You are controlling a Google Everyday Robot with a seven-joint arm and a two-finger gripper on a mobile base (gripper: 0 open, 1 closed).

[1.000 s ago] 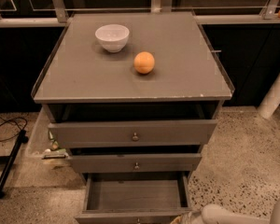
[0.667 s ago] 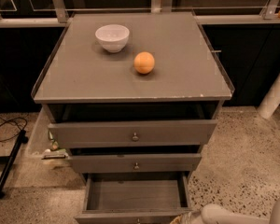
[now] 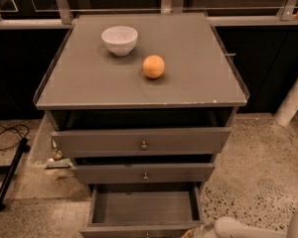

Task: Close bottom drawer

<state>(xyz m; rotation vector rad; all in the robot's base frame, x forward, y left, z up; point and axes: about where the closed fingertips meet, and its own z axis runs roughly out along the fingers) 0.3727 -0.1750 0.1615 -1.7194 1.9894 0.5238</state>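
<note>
At the bottom edge of my camera view, the hand (image 3: 196, 231) sits by the right end of the bottom drawer (image 3: 144, 209)'s front, with the white arm (image 3: 241, 228) trailing off to the right behind it. Most of the hand is cut off by the frame, so I cannot tell whether it touches the front yet, but it is opening.

Over the last second, as far as I can see, nothing else has changed. The bottom drawer stands just as far out as it did, its grey box fully exposed under the middle drawer (image 3: 144, 173). The hand and arm hold the same spot. The white bowl (image 3: 119, 38) and the orange (image 3: 153, 66) on the bench (image 3: 203, 83) have not stirred either.

I take that to mean the push has not started to bite, and the whole closing stroke is still ahead of me. The move I need is a straight shove on the front, back toward the body of the bench. My concern is the contact point. Pressing so near the right end could skew the drawer in its runners and jam it, so I would rather bear nearer the middle. The top drawer (image 3: 144, 142) also stands slightly out, but that is not my job.
</note>
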